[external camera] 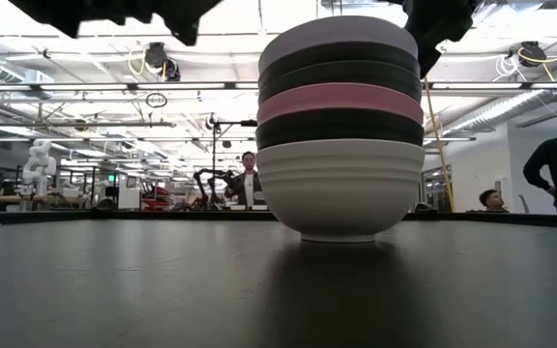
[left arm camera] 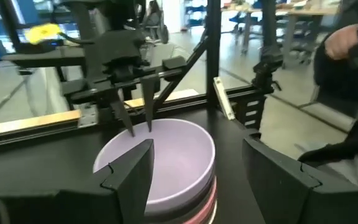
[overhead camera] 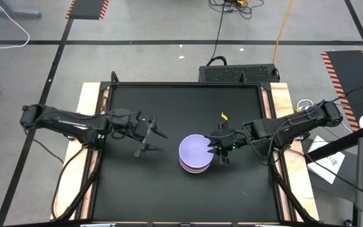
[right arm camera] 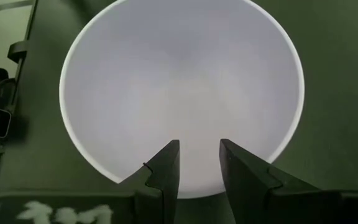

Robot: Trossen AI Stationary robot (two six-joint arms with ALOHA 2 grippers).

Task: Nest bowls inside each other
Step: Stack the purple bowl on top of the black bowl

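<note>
The bowls (external camera: pixel 340 126) are smooth round plastic, nested in one stack near the middle of the matte black table (overhead camera: pixel 137 183): a ribbed white bowl (external camera: pixel 340 188) at the bottom, then black, pink (external camera: pixel 340 100), black, seemingly another black, and a pale lavender bowl (overhead camera: pixel 195 151) on top. The right gripper (overhead camera: pixel 217 147) hangs over the stack's right rim, its dark tapered fingers (right arm camera: pixel 165 171) parted a little above the lavender bowl's hollow, holding nothing; whether they touch the rim is hard to tell. The left gripper (overhead camera: pixel 156 139) waits to the stack's left, well apart, fingers spread wide and empty.
</note>
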